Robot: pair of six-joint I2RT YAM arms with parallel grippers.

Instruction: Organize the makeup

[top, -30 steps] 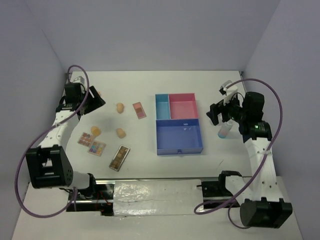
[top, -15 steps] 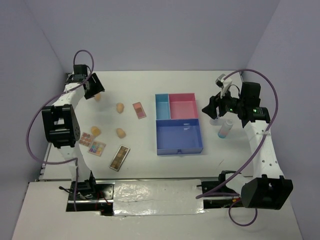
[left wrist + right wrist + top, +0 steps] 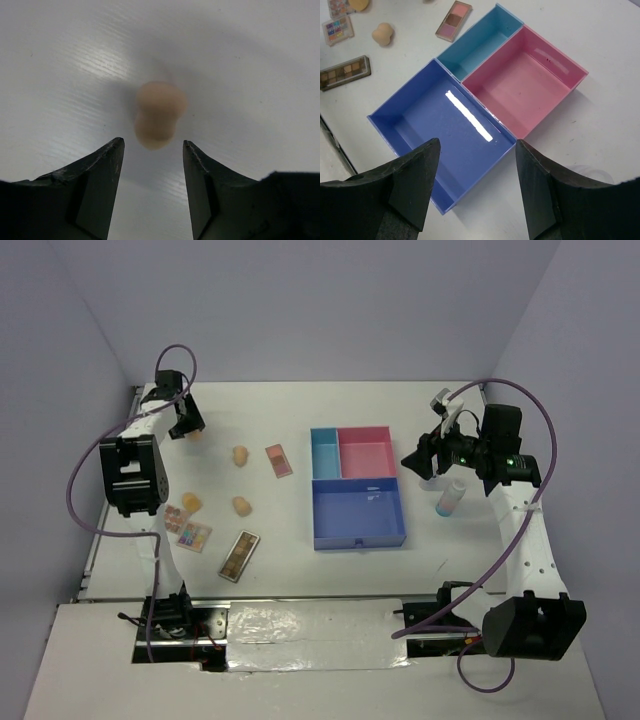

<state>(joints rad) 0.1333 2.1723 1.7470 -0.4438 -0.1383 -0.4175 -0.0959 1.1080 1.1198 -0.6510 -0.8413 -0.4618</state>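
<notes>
My left gripper [image 3: 188, 425] is open at the far left back of the table, just short of a beige sponge [image 3: 197, 436]. In the left wrist view that sponge [image 3: 157, 114] lies just ahead of my open left gripper [image 3: 152, 146], untouched. Three more sponges [image 3: 240, 455] [image 3: 242, 505] [image 3: 190, 502] lie left of the tray. There is a pink palette [image 3: 278, 460], two multicolour palettes [image 3: 172, 518] [image 3: 194, 536] and a brown palette [image 3: 239, 555]. The gradient bottle [image 3: 450, 498] stands right of the tray. My right gripper [image 3: 416, 462] is open and empty, above the tray's right edge [image 3: 477, 144]. I cannot make out the white tube.
The compartment tray has a dark blue bin [image 3: 358, 537], a teal bin [image 3: 313, 452] and a pink bin [image 3: 392, 452], all bare inside; it also shows in the right wrist view [image 3: 395, 107]. Purple walls close in on the left, back and right.
My left arm has swung back and left, and its gripper has come down near the far-left sponge. My right gripper has shifted a little left toward the tray, away from the bottle.
</notes>
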